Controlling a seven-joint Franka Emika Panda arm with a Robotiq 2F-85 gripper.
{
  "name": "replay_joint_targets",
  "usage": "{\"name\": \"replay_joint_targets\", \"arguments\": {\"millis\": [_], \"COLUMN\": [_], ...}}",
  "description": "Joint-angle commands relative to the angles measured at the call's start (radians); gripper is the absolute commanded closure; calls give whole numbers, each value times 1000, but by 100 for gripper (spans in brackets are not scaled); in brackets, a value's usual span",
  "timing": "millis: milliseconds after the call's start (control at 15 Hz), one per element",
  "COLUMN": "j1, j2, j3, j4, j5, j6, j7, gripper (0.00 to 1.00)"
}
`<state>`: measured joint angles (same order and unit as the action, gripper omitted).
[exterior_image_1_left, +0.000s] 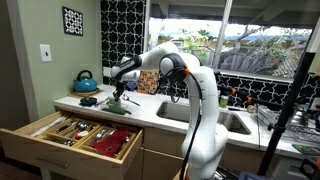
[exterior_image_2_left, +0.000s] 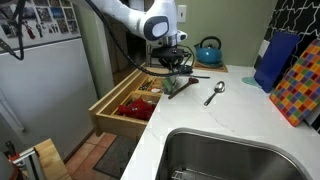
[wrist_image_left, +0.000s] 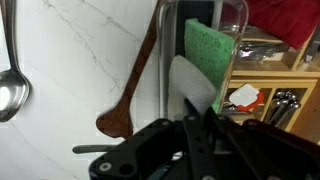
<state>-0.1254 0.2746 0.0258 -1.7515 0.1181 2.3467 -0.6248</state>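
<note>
**Wrist view, read left to right.** At the far left a metal spoon lies on the white counter. Well apart from it lies a wooden spoon, its bowl toward your gripper. Just beside the wooden handle sits the green sponge in a clear container, the item nearest your fingers, at the counter's edge. Your fingers stand close together with a pale flat piece at their tips; most likely they clamp it. At right, the open drawer holds cutlery. In an exterior view, a teal kettle stands behind the gripper.
</note>
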Motion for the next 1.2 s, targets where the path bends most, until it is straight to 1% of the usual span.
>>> {"name": "replay_joint_targets", "arguments": {"millis": [0,133,400,600,733,1133], "j1": [-11,-12,-4,-6,-11,-24], "j2": [-30,-74,-120,-108,-96,-62], "j3": [7,8,-48,-97,-116,-133], "j4": [0,-11,-8,-14,-28,-65], "j5": [28,41,-52,-158,-193,-208], "j6": [-26,-28,-33,-41,-66,-102], "j7": [-10,-19,80,173,208,231], "gripper": [98,98,98,98,98,98]}}
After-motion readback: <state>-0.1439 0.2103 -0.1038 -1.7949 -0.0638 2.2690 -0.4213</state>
